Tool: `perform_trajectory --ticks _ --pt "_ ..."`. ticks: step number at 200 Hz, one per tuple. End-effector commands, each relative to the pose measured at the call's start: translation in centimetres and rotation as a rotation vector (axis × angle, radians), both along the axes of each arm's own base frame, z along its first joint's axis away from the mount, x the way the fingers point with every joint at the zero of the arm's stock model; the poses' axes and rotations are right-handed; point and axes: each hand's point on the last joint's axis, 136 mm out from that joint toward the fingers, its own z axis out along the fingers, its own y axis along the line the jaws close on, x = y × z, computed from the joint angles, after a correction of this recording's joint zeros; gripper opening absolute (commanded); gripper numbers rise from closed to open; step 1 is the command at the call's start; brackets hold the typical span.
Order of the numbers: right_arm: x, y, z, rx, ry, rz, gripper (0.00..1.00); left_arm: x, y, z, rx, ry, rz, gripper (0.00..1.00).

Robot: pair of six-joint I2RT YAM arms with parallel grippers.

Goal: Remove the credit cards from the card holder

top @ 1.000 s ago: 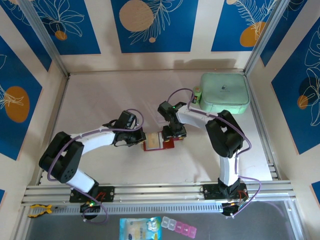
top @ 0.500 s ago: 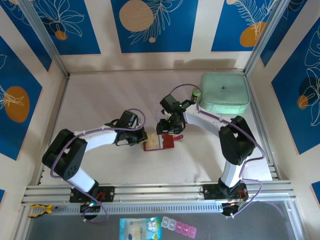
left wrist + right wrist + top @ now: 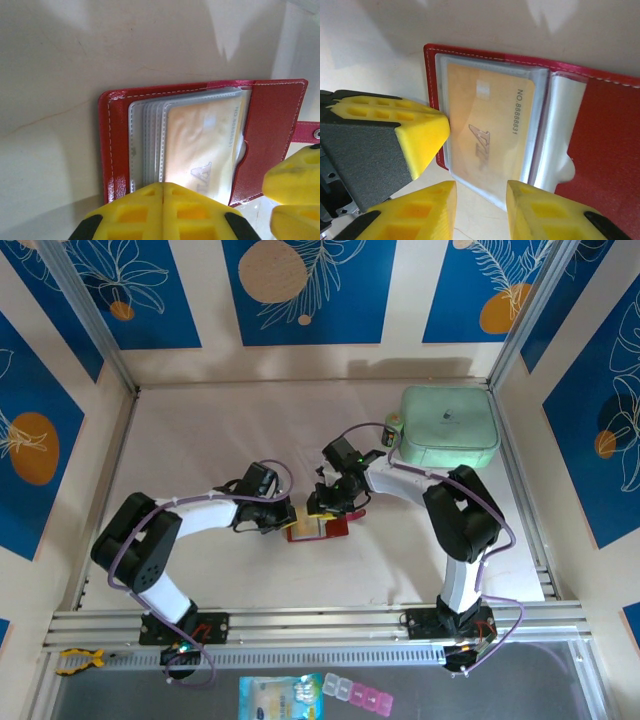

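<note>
Red holder (image 3: pixel 610 150) lies open, card (image 3: pixel 485 115) not yet out; left tool (image 3: pixel 162 192) together pinning it, right tool (image 3: pixel 480 200) apart astride the card.

A pale cream table (image 3: pixel 200 430) is boxed in by cream walls (image 3: pixel 402 290) on three sides. The walls carry blue panels (image 3: pixel 350 290) drawn with white leaves and orange or peach discs (image 3: pixel 272 270). Slanted metal posts (image 3: pixel 92 325) rise from the far corners, and a ribbed metal rail (image 3: pixel 320 623) runs along the near edge. The light is even and soft, with only a faint shadow (image 3: pixel 410 368) at the foot of the back wall.
</note>
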Motion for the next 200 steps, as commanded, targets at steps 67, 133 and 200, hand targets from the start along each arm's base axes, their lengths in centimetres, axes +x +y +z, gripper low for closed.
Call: perform_trajectory --ticks 67,133,200 --pt "-0.1 0.4 -1.7 0.065 0.064 0.000 0.27 -0.9 0.5 -1.4 0.050 0.046 -0.010 0.01" --pt "-0.1 0.2 -2.5 0.051 0.076 0.000 0.26 -0.8 0.5 -1.3 0.050 0.049 -0.010 0.01" --pt "-0.2 0.0 -3.0 0.032 0.080 -0.001 0.22 -0.8 0.5 -1.4 0.056 0.047 -0.010 0.01"
